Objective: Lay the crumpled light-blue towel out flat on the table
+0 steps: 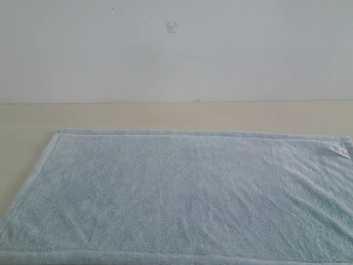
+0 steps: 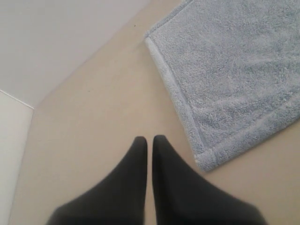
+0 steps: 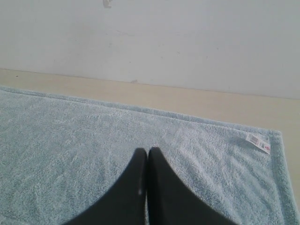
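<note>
towel (image 1: 182,193) is lying flat on table (image 1: 138,116) | left hand (image 2: 147,139) closed, empty; hovering beside its corner | right hand (image 3: 148,151) closed, empty; hovering over it

The light-blue towel (image 1: 182,193) lies spread flat on the beige table (image 1: 165,116), label corner far right.
</note>
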Robot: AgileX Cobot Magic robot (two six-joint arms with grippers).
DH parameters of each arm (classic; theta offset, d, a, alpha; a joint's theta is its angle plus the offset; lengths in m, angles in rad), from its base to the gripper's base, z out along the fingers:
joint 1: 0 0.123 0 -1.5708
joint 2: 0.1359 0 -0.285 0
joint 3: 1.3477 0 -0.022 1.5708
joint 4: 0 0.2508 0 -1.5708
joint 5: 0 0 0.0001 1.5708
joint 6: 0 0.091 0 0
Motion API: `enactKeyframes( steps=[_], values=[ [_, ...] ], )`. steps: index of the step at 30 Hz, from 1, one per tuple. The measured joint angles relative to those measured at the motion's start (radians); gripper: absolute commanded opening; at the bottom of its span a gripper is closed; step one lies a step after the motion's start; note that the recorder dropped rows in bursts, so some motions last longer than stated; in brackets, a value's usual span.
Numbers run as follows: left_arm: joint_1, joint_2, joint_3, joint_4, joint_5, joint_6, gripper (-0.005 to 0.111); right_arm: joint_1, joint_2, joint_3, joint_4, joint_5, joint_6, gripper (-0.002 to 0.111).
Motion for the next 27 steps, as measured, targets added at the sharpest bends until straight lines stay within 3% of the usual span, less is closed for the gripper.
enactKeyframes(
  steps=[23,27],
  values=[
    [0.000,0.000,0.000,0.000,-0.007,0.000,0.004,0.000,0.000,-0.001,0.000,0.000,0.000,0.000],
    [0.000,0.000,0.002,-0.053,0.030,0.000,0.004,0.000,0.000,-0.001,0.000,0.000,0.000,0.000]
  ],
)
